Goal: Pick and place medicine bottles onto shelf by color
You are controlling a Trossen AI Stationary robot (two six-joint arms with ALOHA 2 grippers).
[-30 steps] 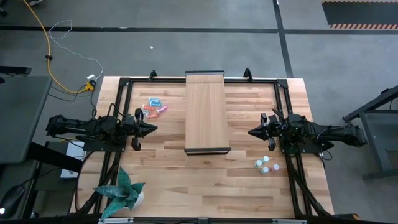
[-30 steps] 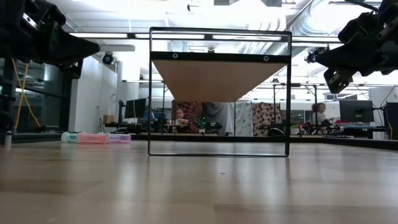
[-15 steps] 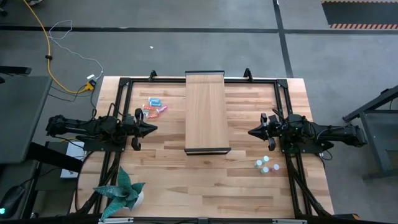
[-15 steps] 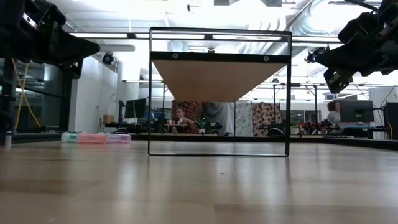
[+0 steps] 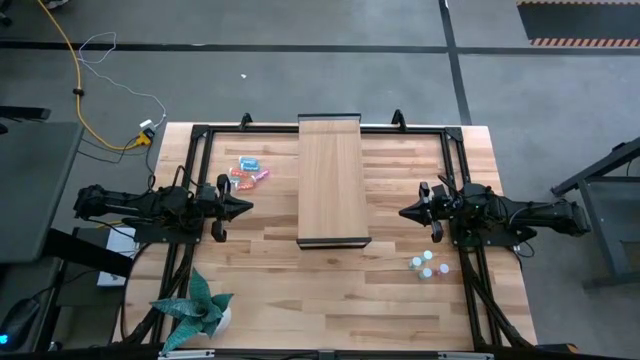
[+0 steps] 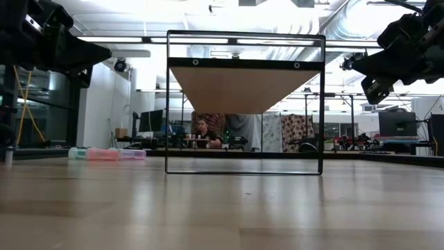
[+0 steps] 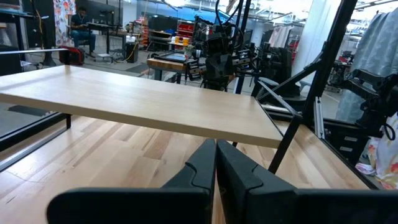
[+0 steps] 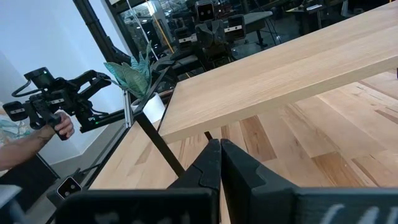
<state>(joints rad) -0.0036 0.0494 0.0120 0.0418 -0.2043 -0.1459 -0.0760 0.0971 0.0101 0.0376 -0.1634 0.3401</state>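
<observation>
While my left claw [image 5: 243, 207] and right claw [image 5: 407, 212] are hanging clenched and empty on either side of the shelf [image 5: 332, 180], bottles [image 5: 248, 173] are lying on the table [image 5: 300, 290].

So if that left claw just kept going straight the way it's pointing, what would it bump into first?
Probably the shelf: the shut left gripper points at its side edge, at about board height in its wrist view, though it might slip just underneath.
</observation>
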